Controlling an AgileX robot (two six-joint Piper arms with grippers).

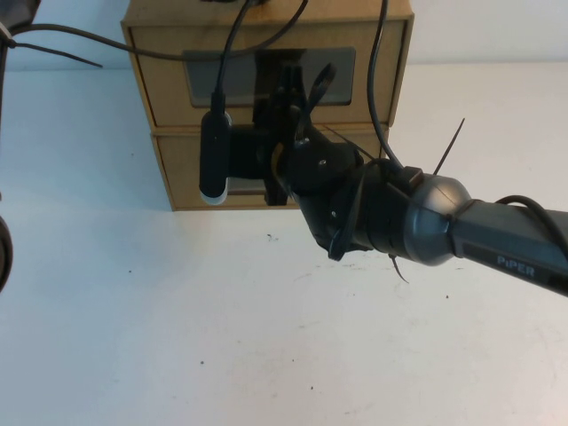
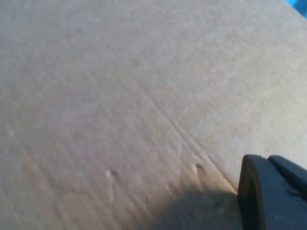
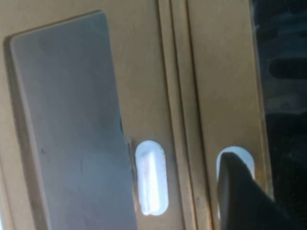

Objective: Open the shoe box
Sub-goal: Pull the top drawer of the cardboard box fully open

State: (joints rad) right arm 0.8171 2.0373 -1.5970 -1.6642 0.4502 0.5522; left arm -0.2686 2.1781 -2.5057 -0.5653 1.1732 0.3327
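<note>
Two cardboard shoe boxes are stacked at the far edge of the white tabletop [image 1: 177,337], near its middle: an upper box [image 1: 160,89] set on a lower box [image 1: 182,173], both shut, fronts turned toward the robot. A grey window [image 1: 342,67] is seen in the upper front.

The right arm is reached in from the right edge, and the right gripper [image 1: 286,93] is held against the box fronts, around the seam between the two. In the right wrist view the right gripper [image 3: 244,196] is seen partly covering one oval hole [image 3: 235,155]; a second oval hole [image 3: 151,177] beside the grey window [image 3: 72,129] is left uncovered. Which box the covered hole belongs to cannot be told. Open or closed cannot be told for the right gripper.

The left gripper [image 2: 273,196] is seen only in its own wrist view, close over a plain cardboard surface [image 2: 120,96]; its state cannot be told.
</note>
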